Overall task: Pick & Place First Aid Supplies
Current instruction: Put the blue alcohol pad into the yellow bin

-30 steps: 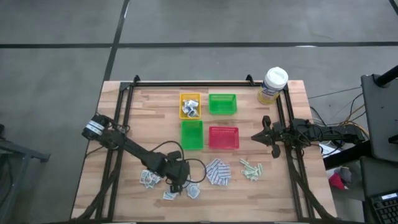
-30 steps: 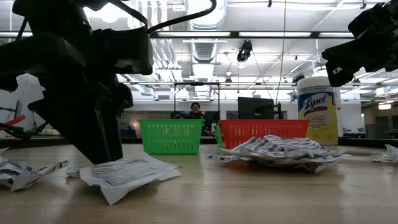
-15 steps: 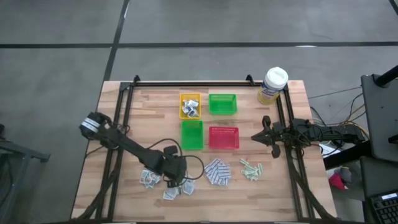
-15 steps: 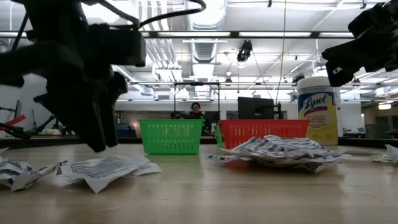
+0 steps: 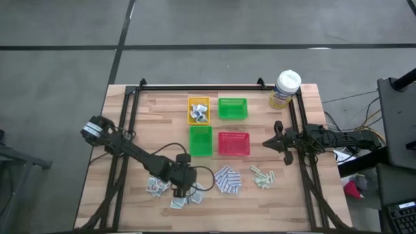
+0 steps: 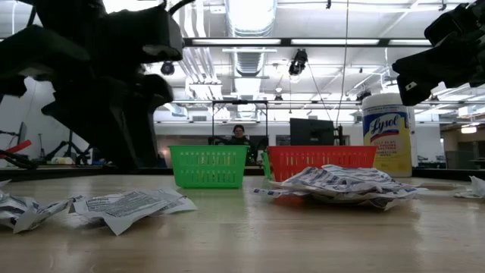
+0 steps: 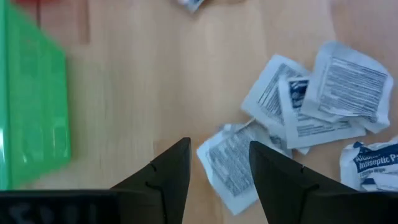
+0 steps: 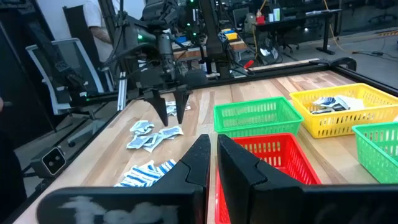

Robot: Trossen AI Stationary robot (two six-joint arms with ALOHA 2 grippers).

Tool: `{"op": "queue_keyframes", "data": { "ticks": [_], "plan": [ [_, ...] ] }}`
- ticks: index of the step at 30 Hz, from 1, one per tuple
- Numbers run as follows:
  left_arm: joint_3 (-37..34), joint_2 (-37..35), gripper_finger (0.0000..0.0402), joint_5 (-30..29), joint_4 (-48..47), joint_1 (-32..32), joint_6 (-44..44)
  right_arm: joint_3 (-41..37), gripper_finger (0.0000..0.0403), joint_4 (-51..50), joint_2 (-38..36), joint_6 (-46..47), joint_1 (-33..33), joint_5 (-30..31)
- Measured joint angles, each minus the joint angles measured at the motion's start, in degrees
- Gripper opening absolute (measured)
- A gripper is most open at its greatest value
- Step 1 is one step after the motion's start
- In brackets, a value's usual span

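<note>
The left gripper (image 5: 182, 188) hangs low over the front left of the wooden worktop (image 5: 149, 123), its fingers (image 7: 171, 171) apart with nothing between them. Right under it lies a loose scatter of white-grey sachets (image 5: 179, 198); in the left wrist view one sachet (image 7: 230, 165) sits between and just beyond the two fingertips, flat on the wood, with several more overlapping one another beside it. The fingers do not appear to be touching any of them.

Further along the front edge is a heap of blue-and-white pads (image 5: 227, 180), and past that a small bunch of pale green strips (image 5: 262, 176). Behind these piles stand four small trays in a square: a yellow tray (image 5: 199, 110) already holding a few sachets, a green tray (image 5: 233, 108) beside it, another green tray (image 5: 200, 140) nearer the front, and a red tray (image 5: 233, 143). The nearer green tray is the closest tray to the left gripper. A yellow canister with a white lid (image 5: 285, 89) stands at the far right corner.

The right gripper (image 5: 273, 143) waits at the right side of the worktop, fingers together, empty, beside the red tray. In the low view, a person (image 6: 239, 135) sits far back in the room.
</note>
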Motion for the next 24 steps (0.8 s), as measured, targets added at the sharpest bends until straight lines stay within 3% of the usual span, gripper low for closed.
{"op": "queue_keyframes", "data": {
  "ticks": [10,24],
  "plan": [
    [-3.3,0.0,0.0174,0.5,4.3,0.3,19.7,0.0,0.0028,0.0,0.0,0.0,0.0,0.0],
    [-3.7,0.0,0.0163,8.1,5.4,3.0,27.5,0.0,0.0028,0.0,0.0,0.0,0.0,0.0]
  ]
}}
